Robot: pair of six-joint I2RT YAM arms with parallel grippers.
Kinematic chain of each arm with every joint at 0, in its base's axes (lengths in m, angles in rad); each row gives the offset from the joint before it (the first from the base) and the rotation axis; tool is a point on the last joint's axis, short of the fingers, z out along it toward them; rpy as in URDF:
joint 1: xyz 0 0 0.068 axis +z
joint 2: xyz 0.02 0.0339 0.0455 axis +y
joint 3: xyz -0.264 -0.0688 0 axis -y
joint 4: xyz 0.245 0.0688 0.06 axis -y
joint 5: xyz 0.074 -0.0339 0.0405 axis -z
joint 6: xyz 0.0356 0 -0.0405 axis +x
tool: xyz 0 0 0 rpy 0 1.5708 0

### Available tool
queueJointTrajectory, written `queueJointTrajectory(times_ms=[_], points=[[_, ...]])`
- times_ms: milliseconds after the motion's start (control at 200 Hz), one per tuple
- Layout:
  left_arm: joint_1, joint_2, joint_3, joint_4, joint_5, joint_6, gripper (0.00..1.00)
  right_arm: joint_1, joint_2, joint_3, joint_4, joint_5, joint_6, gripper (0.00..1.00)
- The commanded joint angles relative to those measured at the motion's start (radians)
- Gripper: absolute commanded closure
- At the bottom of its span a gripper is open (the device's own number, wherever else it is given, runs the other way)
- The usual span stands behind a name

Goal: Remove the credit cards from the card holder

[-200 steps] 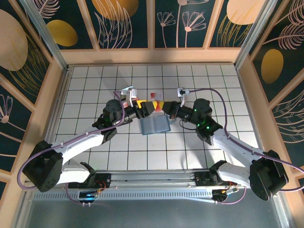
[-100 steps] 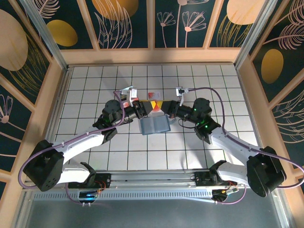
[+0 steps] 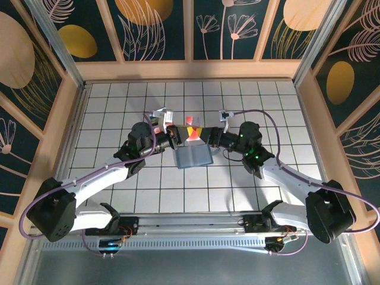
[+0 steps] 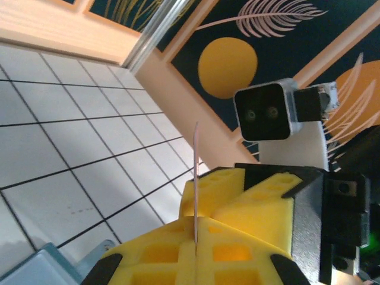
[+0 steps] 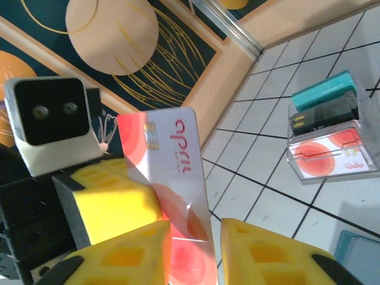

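Grips one credit card (image 5: 172,160) upright in the left tool (image 4: 195,237) over the middle of the table (image 3: 119,107). Straddles it from the right with the right tool (image 5: 196,249), a gap on one side. Has the card holder (image 3: 193,157) flat on the table just before both tools. Ranks three credit cards (image 5: 325,116), one behind another, in a rack (image 5: 294,151) on the table.

Four credit cards (image 5: 178,196) are in sight: one pink-and-white card (image 5: 172,154) apart, and three in the one clear rack (image 5: 291,136) (a teal card (image 5: 323,89), a black card (image 5: 323,116), a red-pink card (image 5: 332,159)). There is one card holder (image 3: 193,157).
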Motion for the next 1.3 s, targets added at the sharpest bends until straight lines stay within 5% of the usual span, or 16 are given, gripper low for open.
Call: queueJointTrajectory(times_ms=[0,230,556,916,1291], points=[[0.004,-0.030,0.082,-0.224,-0.035,0.207,1.00,-0.002,-0.035,0.034,-0.099,0.053,-0.052,0.60],[0.004,-0.033,0.203,-0.553,-0.176,0.609,1.00,-0.009,-0.081,0.080,-0.296,0.179,-0.110,0.40],[0.056,0.057,0.325,-0.730,-0.322,0.996,1.00,-0.010,-0.106,0.097,-0.412,0.296,-0.104,0.13],[0.203,0.201,0.410,-0.799,-0.297,1.212,1.00,-0.014,-0.187,0.093,-0.539,0.481,-0.104,0.11],[0.260,0.344,0.503,-0.894,-0.268,1.369,1.00,-0.023,-0.219,0.080,-0.576,0.524,-0.103,0.09]])
